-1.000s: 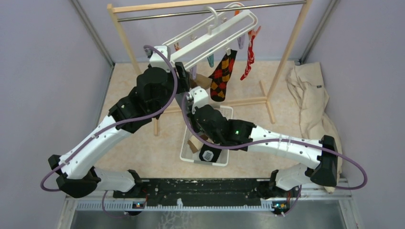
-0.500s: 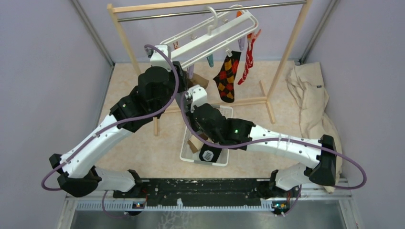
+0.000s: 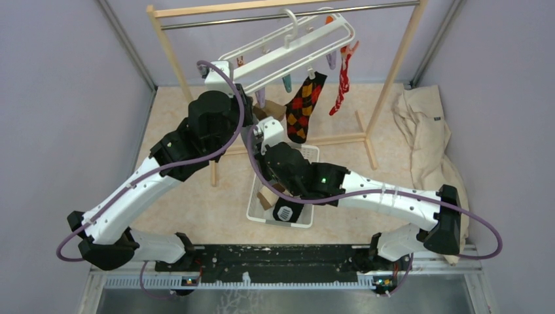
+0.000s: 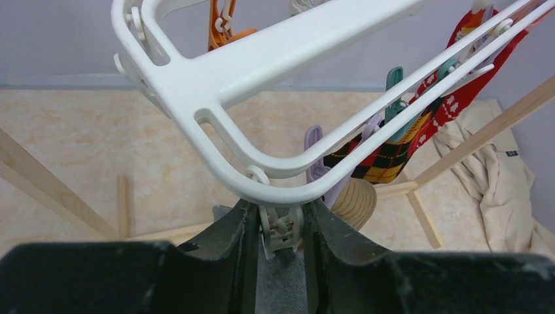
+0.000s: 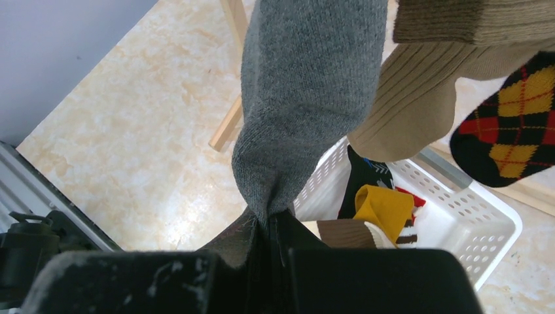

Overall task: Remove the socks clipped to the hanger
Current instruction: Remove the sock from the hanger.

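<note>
A robot lab cell. Plain pale lavender walls (image 3: 52, 98) box in a small marbled tabletop (image 3: 196, 216), with a black metal rail (image 3: 281, 256) along its near edge.

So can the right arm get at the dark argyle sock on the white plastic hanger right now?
Probably not yet: its fingers are shut on the grey knitted sock. The dark argyle sock hangs nearby, past a tan ribbed sock, likely reachable once they let go.
</note>
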Tool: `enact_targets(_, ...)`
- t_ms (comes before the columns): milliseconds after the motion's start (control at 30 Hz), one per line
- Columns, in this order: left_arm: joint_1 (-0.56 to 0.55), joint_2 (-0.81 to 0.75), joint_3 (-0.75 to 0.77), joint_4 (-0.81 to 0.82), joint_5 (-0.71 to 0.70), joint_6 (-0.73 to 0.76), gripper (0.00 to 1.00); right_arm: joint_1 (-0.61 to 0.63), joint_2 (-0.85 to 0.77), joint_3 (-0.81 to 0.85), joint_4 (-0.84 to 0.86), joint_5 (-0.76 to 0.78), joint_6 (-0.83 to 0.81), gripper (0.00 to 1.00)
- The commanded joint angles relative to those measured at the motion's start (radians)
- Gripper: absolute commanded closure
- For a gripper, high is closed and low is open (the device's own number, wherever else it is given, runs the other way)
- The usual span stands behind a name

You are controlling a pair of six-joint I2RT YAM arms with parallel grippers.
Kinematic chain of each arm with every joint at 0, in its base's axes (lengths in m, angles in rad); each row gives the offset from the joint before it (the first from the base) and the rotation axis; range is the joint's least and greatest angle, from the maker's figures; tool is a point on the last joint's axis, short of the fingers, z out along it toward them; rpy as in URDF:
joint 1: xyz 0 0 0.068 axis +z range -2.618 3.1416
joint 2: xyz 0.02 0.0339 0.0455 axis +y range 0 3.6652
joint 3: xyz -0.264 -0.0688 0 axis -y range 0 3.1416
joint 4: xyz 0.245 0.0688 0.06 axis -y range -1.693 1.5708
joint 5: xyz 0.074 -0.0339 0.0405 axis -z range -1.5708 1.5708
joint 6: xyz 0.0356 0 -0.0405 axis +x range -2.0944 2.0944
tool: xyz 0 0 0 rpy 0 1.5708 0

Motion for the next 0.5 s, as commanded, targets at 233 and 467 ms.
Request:
enact_targets(233,-0.003,0.012,0.049,-0.013,-0.006,0.003,0.97,0.010,-0.018,0.024,0.031,0.015,0.006,1.00)
enact_targets(467,-0.003,0.034,0.079,-0.043,-0.005,0.003,1.00,0.010,-0.044,-0.015,0.016,0.026,0.019,1.00)
